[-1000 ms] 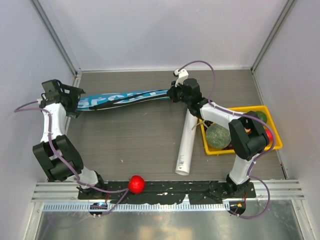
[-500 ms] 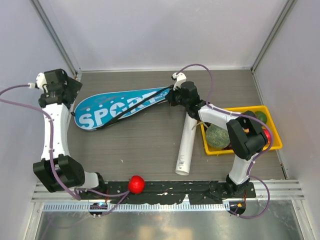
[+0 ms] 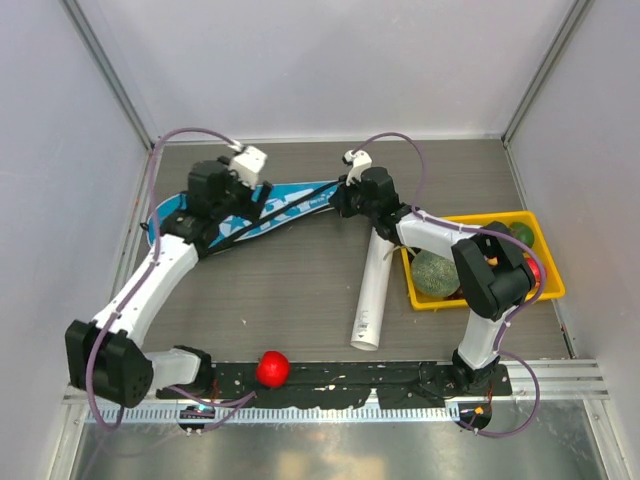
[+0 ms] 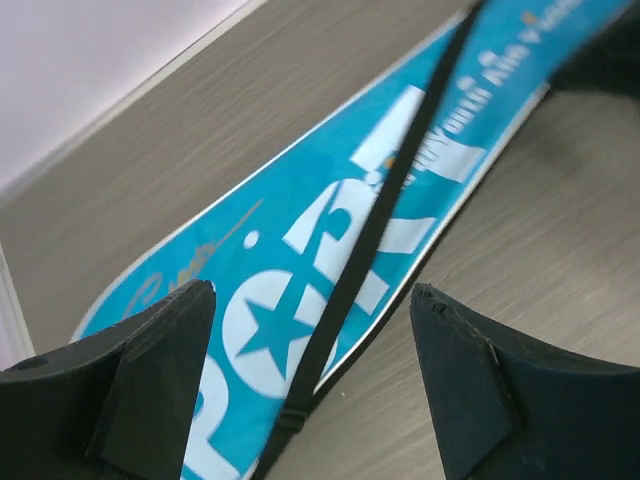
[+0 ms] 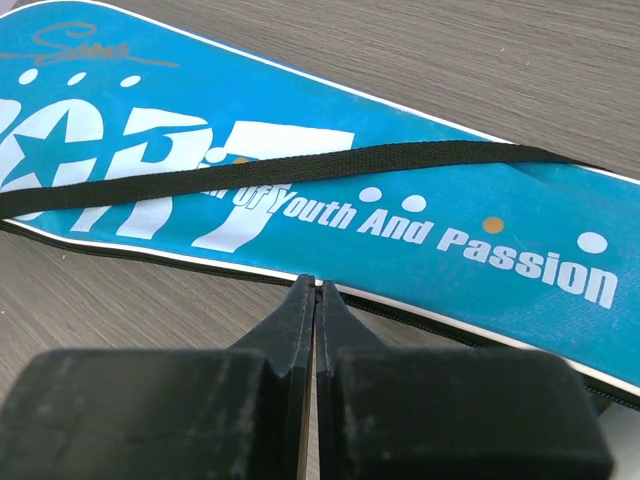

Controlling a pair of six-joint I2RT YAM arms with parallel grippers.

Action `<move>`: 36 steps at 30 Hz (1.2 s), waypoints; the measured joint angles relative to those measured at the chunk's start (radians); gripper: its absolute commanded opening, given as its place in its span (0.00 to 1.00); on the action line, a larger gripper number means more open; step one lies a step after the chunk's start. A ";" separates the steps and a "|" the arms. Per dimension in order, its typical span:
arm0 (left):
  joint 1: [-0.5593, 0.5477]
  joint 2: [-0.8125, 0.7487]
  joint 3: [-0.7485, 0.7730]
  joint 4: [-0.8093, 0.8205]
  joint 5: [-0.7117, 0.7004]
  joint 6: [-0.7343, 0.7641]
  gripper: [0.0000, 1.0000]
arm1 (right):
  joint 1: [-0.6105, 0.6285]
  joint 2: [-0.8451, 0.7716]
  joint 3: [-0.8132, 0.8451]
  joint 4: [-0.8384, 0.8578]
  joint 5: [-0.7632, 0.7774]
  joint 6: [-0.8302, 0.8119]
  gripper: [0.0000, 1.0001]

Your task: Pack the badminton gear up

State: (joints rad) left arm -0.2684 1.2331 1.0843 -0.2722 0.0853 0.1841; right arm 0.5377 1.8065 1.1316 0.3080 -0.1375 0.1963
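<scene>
Nearest the arm bases sits a small red ball [image 3: 272, 368] on the front rail. Beyond it on the worktop [image 3: 280, 290] lies the long white tube [image 3: 370, 290], pointing away, with a yellow tray [image 3: 437, 303] of fruit just to its right. Farther back the blue "SPORT" racket bag [image 3: 285, 203] lies with its narrow end raised, wide end to the left, its black strap [image 5: 400, 155] trailing across the lettering. The left hand [image 4: 312, 300] hovers over the bag's wide part, fingers [image 4: 150, 380] spread well apart and holding nothing. The right hand [image 5: 316, 290] is pressed fully shut at the bag's narrow end, tips at its white-trimmed edge (whether they pinch anything there, I cannot tell).
</scene>
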 measured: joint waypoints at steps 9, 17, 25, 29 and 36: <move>-0.253 0.203 -0.034 0.039 -0.067 0.428 0.80 | 0.000 -0.008 -0.016 0.013 -0.014 0.035 0.05; -0.280 0.338 -0.042 0.082 -0.082 0.582 0.74 | 0.001 -0.066 -0.031 0.005 -0.024 0.061 0.05; -0.280 0.426 -0.041 0.164 -0.139 0.622 0.69 | 0.005 -0.092 -0.031 -0.003 -0.028 0.095 0.05; -0.280 0.477 -0.037 0.201 -0.184 0.638 0.60 | 0.005 -0.092 -0.031 -0.003 -0.031 0.105 0.05; -0.280 0.497 -0.036 0.270 -0.251 0.642 0.00 | 0.004 -0.100 -0.037 -0.003 -0.023 0.099 0.05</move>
State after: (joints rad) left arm -0.5488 1.7306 1.0485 -0.0021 -0.1658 0.8257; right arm 0.5419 1.7069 1.0943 0.3050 -0.1608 0.2955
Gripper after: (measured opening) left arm 0.131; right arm 0.056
